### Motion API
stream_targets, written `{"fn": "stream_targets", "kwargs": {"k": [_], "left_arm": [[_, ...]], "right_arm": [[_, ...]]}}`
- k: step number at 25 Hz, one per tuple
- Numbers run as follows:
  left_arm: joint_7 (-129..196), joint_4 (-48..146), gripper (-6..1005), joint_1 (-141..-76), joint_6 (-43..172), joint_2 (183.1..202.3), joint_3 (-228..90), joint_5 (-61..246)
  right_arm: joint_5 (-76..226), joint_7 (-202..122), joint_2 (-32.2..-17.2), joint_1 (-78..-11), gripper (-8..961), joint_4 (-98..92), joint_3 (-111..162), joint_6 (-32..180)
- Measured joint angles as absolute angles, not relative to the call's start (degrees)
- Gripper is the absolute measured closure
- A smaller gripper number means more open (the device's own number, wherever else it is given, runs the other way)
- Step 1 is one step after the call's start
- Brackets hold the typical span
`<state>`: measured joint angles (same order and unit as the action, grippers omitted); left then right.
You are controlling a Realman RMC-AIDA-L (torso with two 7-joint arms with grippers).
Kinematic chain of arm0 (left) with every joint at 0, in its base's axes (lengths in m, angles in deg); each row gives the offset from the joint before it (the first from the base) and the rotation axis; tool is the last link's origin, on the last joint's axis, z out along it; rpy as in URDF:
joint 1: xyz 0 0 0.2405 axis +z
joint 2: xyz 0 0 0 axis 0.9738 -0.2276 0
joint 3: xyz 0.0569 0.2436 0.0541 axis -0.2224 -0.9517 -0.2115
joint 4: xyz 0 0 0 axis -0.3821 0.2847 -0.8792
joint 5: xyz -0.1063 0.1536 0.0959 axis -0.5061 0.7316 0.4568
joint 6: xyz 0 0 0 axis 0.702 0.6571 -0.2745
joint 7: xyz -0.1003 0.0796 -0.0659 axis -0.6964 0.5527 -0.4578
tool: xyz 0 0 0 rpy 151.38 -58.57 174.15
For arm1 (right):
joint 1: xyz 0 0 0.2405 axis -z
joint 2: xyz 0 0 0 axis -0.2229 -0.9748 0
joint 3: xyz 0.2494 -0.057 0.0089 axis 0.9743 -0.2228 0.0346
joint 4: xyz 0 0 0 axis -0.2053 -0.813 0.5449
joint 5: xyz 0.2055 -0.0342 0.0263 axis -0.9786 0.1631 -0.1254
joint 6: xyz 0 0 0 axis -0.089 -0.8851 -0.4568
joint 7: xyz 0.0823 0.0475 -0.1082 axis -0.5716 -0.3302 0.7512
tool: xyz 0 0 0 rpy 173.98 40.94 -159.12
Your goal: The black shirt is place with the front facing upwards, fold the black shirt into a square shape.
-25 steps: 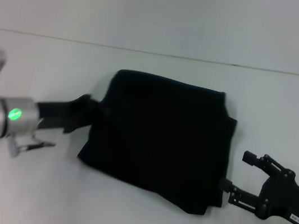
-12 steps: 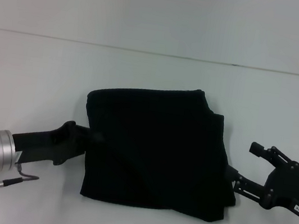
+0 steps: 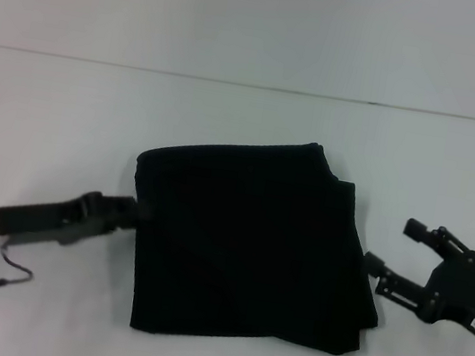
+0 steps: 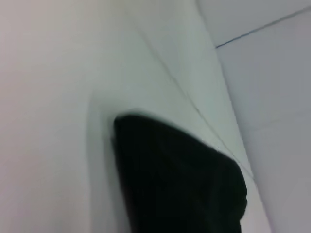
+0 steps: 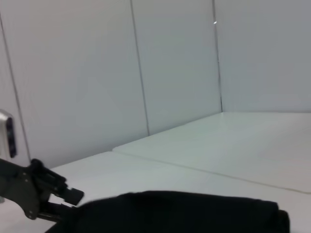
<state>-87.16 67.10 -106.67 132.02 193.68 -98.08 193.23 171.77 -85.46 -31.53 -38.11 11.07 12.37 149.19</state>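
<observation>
You have the black shirt (image 3: 250, 243) lying flat in the lower centre of the head view, folded into a rough, slightly skewed square on the white table (image 3: 246, 125). No lettering or label shows on its upper face.

Your left gripper (image 3: 129, 209) comes in from the lower left of the frame, and its dark tip meets the shirt's left edge a little below the upper left corner. Its fingers are slightly apart, though black merges with black there.

Your right gripper (image 3: 392, 257) sits at the right of the frame, just beside the shirt's right edge near the lower right corner. Its two fingers stand spread apart, one higher and farther from the cloth, one lower and close to it; whether that lower finger touches the fabric is not clear.

The left wrist view gives you only the shirt (image 4: 180, 179) as a dark mass in the lower middle of the frame, with no fingers visible. The right wrist view shows what the head view does not: the shirt (image 5: 180, 211) seen low and edge-on along the bottom, and the left gripper (image 5: 68, 199) at the lower left, against the cloth's end.
</observation>
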Motion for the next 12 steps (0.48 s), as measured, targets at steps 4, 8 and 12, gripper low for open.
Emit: {"fn": "stream_targets", "kwargs": {"k": [4,8,12], "left_arm": [[-76.65,72.85,579,-105.63,133.3,193.27,-97.98,193.16],[-61.02,77.29,483,-104.93,139.49,193.79,-98.17,193.2],[-45.45,78.23,387,-105.08,148.36,195.17,-98.48,193.12]], "right_arm": [[171.72,-85.36,-31.56,-38.06,8,10.82,15.24,149.16],[171.72,-84.36,-31.61,-37.91,8,10.81,15.41,149.6],[171.99,-80.06,-31.89,-37.42,8,10.45,15.05,150.79]]}}
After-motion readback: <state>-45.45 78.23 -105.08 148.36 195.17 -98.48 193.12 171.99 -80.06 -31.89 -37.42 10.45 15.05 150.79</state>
